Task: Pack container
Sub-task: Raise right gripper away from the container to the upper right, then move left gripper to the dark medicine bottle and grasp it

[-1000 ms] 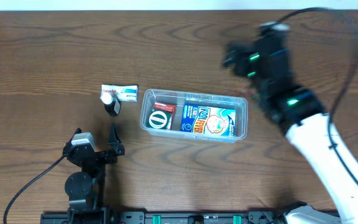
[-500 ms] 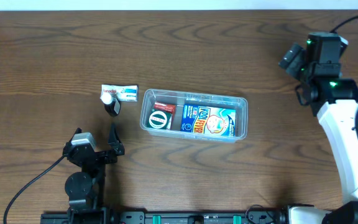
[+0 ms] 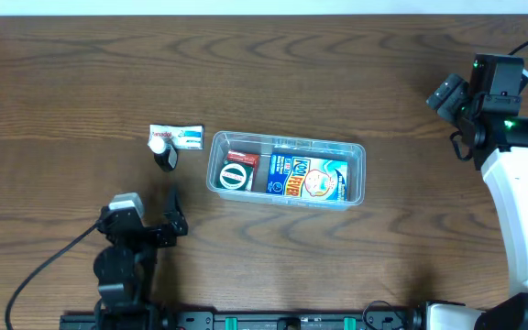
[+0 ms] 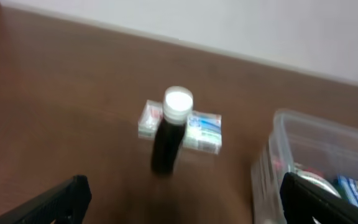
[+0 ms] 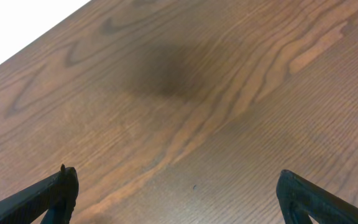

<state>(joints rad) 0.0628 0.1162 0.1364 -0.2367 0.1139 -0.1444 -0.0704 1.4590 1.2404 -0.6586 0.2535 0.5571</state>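
Left gripper [image 3: 149,209] spread wide, empty, near the table's [image 3: 62,82] front edge. Right gripper [image 5: 176,183] likewise wide apart and empty, over bare wood at the far right. Container [image 3: 287,140] at mid-table, well apart from both, long axis running left to right, open side up. Inside: blue carton [image 3: 308,176] with orange lettering too small to read surely, round black-and-white disc [image 3: 235,176], red packet [image 3: 243,158]. To its left, small box [image 3: 183,137] with red print, seemingly "Panadol"; dark white-capped bottle [image 4: 169,134] upright just before it.
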